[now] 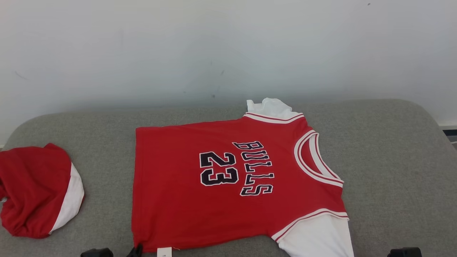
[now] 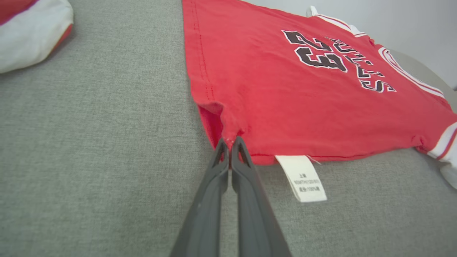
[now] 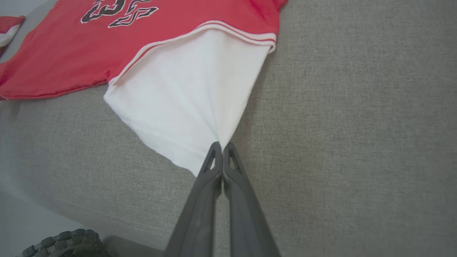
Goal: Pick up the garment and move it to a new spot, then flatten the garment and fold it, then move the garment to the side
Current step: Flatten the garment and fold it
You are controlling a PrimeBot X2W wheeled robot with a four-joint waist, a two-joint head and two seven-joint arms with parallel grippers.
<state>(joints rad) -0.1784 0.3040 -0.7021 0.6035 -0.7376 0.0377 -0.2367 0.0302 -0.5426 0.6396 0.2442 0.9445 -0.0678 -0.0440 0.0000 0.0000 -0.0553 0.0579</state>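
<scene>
On the grey cushion (image 1: 392, 160), a red, white-sleeved jersey (image 1: 171, 185), flat, collar rightward.

The garment (image 1: 171, 185) is soft, matt red cloth with a smooth white cloth sleeve (image 3: 185, 100). The grey cushion (image 1: 392, 160) under it is rough woven cloth. The left gripper (image 2: 230, 141) and right gripper (image 3: 222, 144) have dark, matt fingers, like plastic. The far wall (image 1: 228, 46) is smooth.

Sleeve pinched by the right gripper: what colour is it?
Plain white sleeve; the right wrist view shows it best.
</scene>
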